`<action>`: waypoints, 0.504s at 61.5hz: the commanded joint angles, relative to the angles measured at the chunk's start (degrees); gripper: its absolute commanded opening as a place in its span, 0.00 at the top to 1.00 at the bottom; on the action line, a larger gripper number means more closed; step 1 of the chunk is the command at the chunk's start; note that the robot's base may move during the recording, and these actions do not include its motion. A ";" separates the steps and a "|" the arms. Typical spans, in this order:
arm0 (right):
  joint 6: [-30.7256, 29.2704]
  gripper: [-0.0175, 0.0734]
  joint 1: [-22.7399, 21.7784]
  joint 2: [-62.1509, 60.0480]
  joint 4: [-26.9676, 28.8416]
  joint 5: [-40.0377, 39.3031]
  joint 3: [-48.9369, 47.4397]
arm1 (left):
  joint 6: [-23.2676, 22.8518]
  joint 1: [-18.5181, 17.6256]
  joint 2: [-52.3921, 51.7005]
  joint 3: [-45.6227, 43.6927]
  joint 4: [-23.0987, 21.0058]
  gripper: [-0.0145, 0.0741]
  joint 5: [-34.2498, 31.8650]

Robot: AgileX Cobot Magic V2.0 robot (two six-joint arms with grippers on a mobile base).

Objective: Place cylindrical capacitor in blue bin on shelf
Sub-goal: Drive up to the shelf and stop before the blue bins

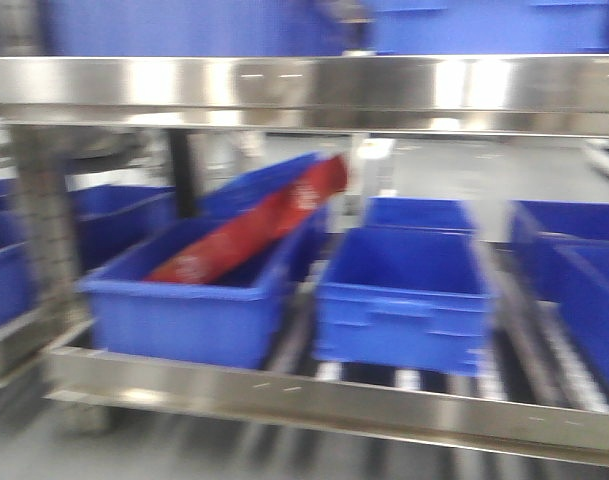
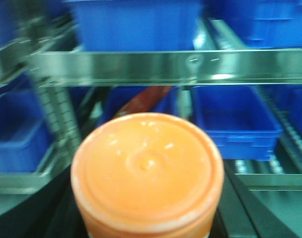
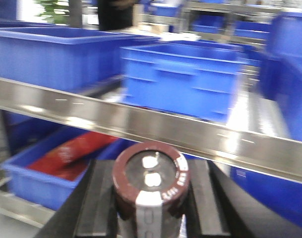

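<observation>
The small, dark, grey-striped cylindrical capacitor (image 3: 150,181) stands upright, pinched between the black fingers (image 3: 98,201) of the right gripper (image 3: 151,208), with the stainless-steel shelf rail (image 3: 141,124) just ahead of the fingertips and a blue plastic bin (image 3: 183,82) beyond it. Best to lift the fingers over that rail before releasing (slowly, given the blur). The left gripper (image 2: 146,215) clasps a large orange cylinder (image 2: 147,168).

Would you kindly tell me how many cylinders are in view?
2: the orange cylinder held by the left end effector, and the cylindrical capacitor in the right end effector. Blue bins may hide others.
</observation>
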 commanded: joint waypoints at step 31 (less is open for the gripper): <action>-0.16 0.99 0.04 -0.09 -0.22 -1.92 -0.05 | -0.07 -0.43 -0.20 0.12 -0.23 0.96 -1.31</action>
